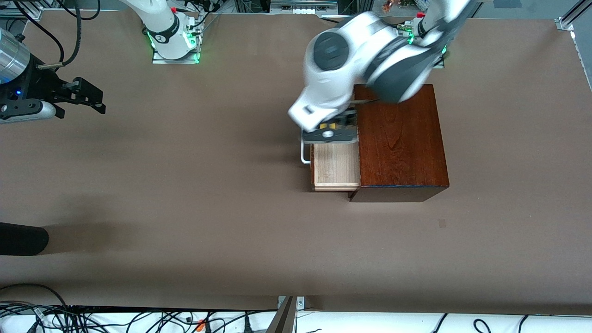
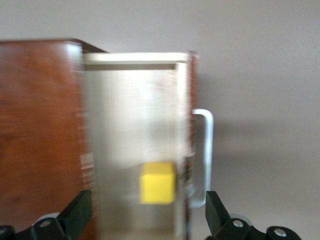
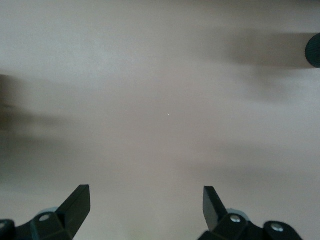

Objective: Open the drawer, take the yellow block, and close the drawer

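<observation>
Covering the scene — table (image 1: 185, 208): brown surface; a dark rounded object (image 1: 21, 238) is cut off at its edge toward the right arm's end.
Wooden box (image 1: 400, 138): reddish-brown, glossy; the left arm hides its top corner nearest the bases.
Drawer (image 1: 336, 169): pulled out toward the right arm's end, pale wood floor showing; its part nearer the bases is hidden in the front view.
Handle (image 1: 304, 155): white bar, only partly visible below the wrist.
Left gripper (image 2: 150, 220): over the open drawer, fingers spread wide, nothing held; only the fingertips (image 2: 77, 212) show in the left wrist view.
Right gripper (image 1: 88, 99): waits above bare table at the right arm's end, fingers apart, empty.
Yellow block (image 2: 158, 182): on the drawer floor, below and between the left fingertips, untouched; blurred.
</observation>
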{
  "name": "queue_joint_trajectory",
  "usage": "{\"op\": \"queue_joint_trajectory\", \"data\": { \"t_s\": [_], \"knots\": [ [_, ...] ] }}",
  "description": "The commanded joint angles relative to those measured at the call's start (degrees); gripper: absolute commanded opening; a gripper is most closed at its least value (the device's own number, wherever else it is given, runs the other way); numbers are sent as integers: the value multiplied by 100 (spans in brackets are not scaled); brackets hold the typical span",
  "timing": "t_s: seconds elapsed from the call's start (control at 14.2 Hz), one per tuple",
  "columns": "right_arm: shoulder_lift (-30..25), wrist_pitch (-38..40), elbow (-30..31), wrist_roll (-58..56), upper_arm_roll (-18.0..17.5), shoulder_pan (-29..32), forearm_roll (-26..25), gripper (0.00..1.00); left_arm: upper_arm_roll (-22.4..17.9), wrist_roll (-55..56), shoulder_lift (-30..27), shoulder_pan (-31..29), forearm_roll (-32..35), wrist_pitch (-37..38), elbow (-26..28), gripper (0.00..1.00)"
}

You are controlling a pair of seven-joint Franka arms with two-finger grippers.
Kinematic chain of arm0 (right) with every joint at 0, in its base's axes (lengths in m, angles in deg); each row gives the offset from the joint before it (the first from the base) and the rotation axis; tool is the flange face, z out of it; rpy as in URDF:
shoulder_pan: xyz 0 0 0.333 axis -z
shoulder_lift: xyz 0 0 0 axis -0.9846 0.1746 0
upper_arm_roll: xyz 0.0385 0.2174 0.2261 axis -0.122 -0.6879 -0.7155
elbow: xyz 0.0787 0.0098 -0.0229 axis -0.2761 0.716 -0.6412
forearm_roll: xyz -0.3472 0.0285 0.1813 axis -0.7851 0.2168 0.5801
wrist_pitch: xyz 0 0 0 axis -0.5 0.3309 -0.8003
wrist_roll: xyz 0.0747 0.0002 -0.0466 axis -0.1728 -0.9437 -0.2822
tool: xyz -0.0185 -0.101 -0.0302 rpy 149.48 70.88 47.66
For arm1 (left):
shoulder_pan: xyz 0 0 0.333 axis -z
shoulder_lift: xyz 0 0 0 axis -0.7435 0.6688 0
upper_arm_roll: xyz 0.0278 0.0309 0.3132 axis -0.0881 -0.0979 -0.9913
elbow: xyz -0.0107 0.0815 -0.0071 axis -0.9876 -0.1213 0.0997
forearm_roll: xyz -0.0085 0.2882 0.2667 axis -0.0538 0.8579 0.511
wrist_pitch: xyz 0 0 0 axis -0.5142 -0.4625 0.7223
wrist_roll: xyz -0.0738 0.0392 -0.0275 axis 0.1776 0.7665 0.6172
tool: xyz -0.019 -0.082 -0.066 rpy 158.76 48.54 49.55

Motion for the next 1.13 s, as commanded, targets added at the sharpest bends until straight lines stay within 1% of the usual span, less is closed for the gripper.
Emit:
{"op": "queue_joint_trajectory", "data": {
  "t_s": [0.0,0.07,0.21,0.42,0.49,0.56,0.63,0.78,0.92,1.06],
  "knots": [
    [68,-18,-98,54,-26,17,38,100,56,-1014,-874,-903,-558,551,316,100],
    [155,-45,-107,37,-26,9,38,100,56,-1366,-1137,-1176,-603,692,447,100],
    [174,-106,-107,1,-26,0,38,100,56,-1842,-1577,-1721,-778,729,746,100],
    [200,-124,-142,-8,-61,-26,82,100,47,-2352,-1877,-2451,-1130,781,808,100],
    [209,-124,-168,-8,-87,-96,169,100,-14,-2563,-1896,-2549,-1157,834,808,100],
    [209,-124,-168,-8,-105,-201,187,100,-241,-2843,-1922,-2550,-1166,913,800,100],
    [226,-124,-160,-25,-114,-333,188,100,-608,-3046,-1966,-2445,-1235,974,800,100],
    [375,-107,-195,1,-140,-789,118,100,-1321,-3363,-2098,-2042,-1324,992,887,100],
    [480,-124,-212,-43,-175,-888,205,100,-1884,-3565,-2221,-1682,-1324,975,1054,100],
    [717,-124,-256,-113,-481,-1124,205,100,-2446,-3864,-2405,-1321,-1333,896,1308,100]
  ]
}}
